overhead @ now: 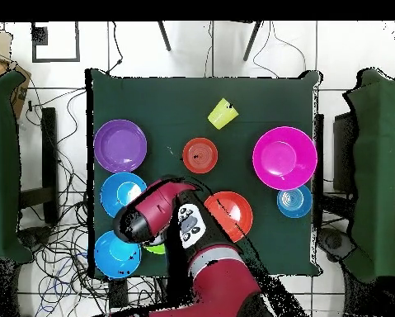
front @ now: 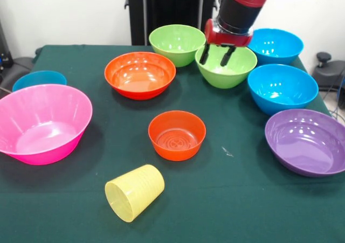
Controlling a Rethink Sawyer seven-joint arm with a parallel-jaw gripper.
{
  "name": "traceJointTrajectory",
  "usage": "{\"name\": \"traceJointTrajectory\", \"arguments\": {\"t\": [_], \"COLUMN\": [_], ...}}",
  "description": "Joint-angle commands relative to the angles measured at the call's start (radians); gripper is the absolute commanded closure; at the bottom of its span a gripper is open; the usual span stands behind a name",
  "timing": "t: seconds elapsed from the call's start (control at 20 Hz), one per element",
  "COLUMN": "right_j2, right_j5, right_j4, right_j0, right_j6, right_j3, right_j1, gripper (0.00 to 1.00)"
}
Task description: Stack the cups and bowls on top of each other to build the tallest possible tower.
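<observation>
Hovering over a lime green bowl [front: 226, 66], my gripper [front: 218, 54] has its two dark fingers spread, tips just inside the bowl's far rim, pinching nothing as far as I can see. Just left of it at the far edge sits the second lime green bowl [front: 177, 43], and to its right two blue bowls [front: 276, 45] [front: 282, 88] crowd close, the nearer one almost touching the green rim. Nearer on the right, the purple bowl [front: 307, 141] overhangs the table's [front: 232, 200] right edge. Left of the gripper I see the large orange bowl [front: 140, 74], with the small orange bowl [front: 177, 134] standing alone mid-table, open cloth around it. The yellow cup [front: 135, 192] lies on its side at the near edge, mouth toward the camera. On the far left the pink bowl [front: 42, 124] sits at the table's edge, a third blue bowl [front: 39, 80] behind it. Nothing is stacked yet.
</observation>
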Motion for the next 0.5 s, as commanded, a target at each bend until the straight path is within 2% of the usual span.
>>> {"name": "traceJointTrajectory", "arguments": {"t": [0.05, 0.35, 0.5], "right_j2": [-0.002, 0.009, 0.027], "right_j5": [-0.086, -0.045, -0.021], "right_j4": [0.011, 0.035, 0.052], "right_j0": [-0.003, -0.016, -0.045], "right_j6": [0.055, 0.018, -0.03], "right_j3": [-0.047, -0.002, 0.018], "right_j1": [0.046, -0.025, -0.065], "gripper": [0.0, 0.0, 0.0]}}
